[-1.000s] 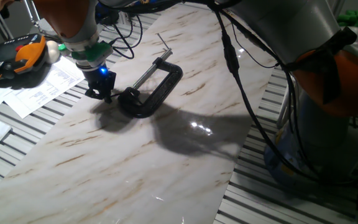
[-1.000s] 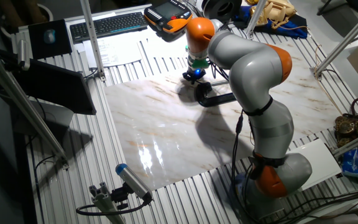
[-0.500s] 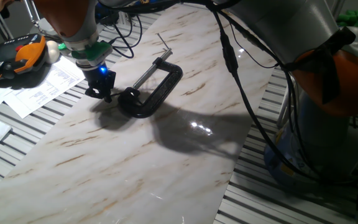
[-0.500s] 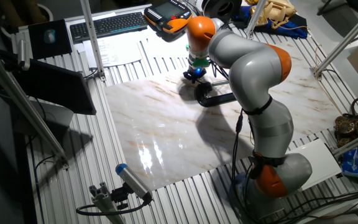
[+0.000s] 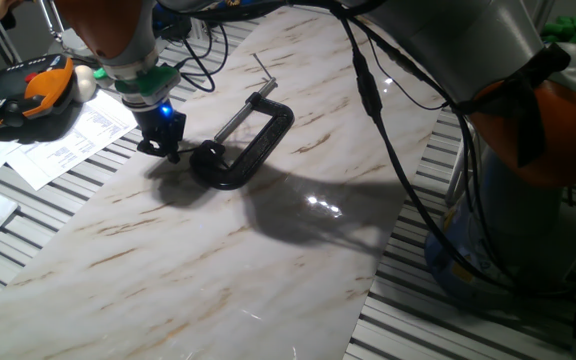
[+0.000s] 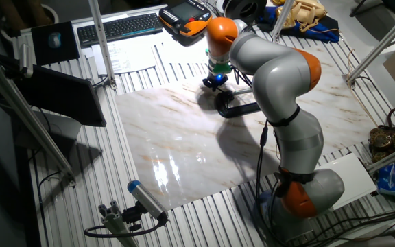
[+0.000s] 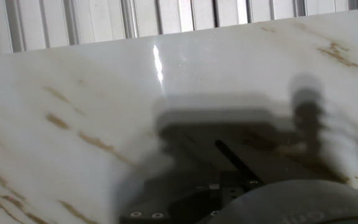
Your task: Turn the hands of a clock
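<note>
You have the gripper (image 5: pixel 171 152) low over the marble slab (image 5: pixel 268 260), near its edge by the papers (image 5: pixel 63 150), just beside the rounded end of the clamp (image 5: pixel 243 145); whether it touches the clamp you cannot tell; a blue light shows on the hand above it. From the other fixed view the gripper (image 6: pixel 213 84) sits at the far side of the slab (image 6: pixel 177 147), with the clamp (image 6: pixel 235 106) partly hidden behind the arm. How far the jaws stand open you cannot tell: both fixed views show them small and dark, and the hand view shows only blurred marble (image 7: pixel 73 112) and shadow; nothing is seen held.

The clamp lies flat on the slab, its silver rod (image 5: pixel 234 122) running up toward the far end; there the pin (image 5: pixel 262 66) crosses the rod's tip, thin and dark, well apart from the gripper.

An orange-and-black pendant (image 5: pixel 28 95) lies off the slab beyond the papers.
</note>
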`<state>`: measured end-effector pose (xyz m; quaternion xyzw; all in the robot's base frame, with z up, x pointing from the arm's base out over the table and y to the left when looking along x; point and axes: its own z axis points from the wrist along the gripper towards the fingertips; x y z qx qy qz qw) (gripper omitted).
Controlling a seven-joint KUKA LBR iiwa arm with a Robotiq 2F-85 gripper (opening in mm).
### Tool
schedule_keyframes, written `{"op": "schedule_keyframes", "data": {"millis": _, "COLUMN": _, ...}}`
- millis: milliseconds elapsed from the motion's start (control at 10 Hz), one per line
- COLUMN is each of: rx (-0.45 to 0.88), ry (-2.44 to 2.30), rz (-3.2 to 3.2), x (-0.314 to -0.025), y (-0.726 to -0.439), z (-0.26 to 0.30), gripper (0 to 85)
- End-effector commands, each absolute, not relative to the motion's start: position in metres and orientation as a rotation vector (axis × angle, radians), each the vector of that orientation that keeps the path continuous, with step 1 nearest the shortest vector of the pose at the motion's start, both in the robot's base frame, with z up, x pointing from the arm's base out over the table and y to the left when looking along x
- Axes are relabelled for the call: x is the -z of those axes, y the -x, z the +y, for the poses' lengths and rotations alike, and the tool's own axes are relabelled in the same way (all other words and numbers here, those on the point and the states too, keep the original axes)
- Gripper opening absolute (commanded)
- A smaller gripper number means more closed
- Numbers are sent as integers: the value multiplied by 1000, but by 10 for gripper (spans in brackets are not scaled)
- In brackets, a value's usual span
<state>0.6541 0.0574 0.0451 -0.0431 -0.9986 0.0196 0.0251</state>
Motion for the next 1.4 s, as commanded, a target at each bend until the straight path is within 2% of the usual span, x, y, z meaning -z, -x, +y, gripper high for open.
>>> {"op": "schedule_keyframes", "data": {"millis": 0, "rx": -60, "ry": 131, "rz": -3088, "x": -45, "y": -655, "z": 56, "gripper": 0}}
{"op": "schedule_keyframes", "data": {"millis": 1300, "rx": -57, "ry": 98, "rz": -3086, "x": -45, "y": -664, "z": 35, "gripper": 0}}
